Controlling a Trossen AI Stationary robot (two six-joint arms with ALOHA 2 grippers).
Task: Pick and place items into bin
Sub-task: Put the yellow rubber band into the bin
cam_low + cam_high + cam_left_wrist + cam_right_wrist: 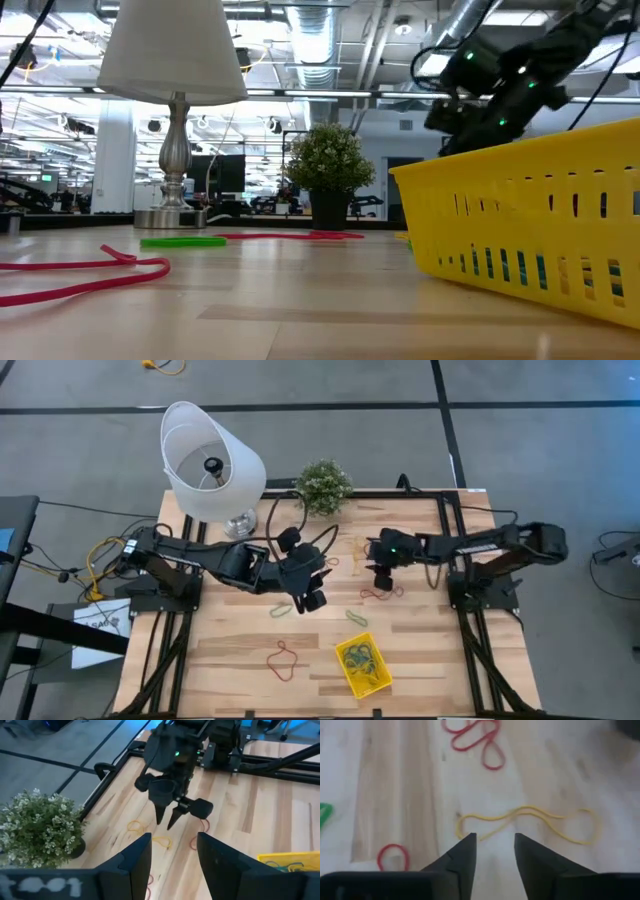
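The yellow bin [362, 665] stands near the table's front edge with several bands in it. It fills the right of the low view [530, 230]. My right gripper [495, 845] is open and points down over a yellow band [530, 820] that lies flat on the table. The gripper also shows in the high view [380, 575] and in the left wrist view [166, 822], with its tips well above the wood. My left gripper [172, 850] is open and empty, raised above the table's middle [310, 597]. Loose red [283, 658] and green [281, 610] bands lie on the table.
A white lampshade on a metal lamp [210, 460] and a small potted plant [323, 485] stand at the far edge. More bands lie about: a red one [475, 740], a small red loop [392, 855], a green one [356, 618]. Bare wood lies left of the bin.
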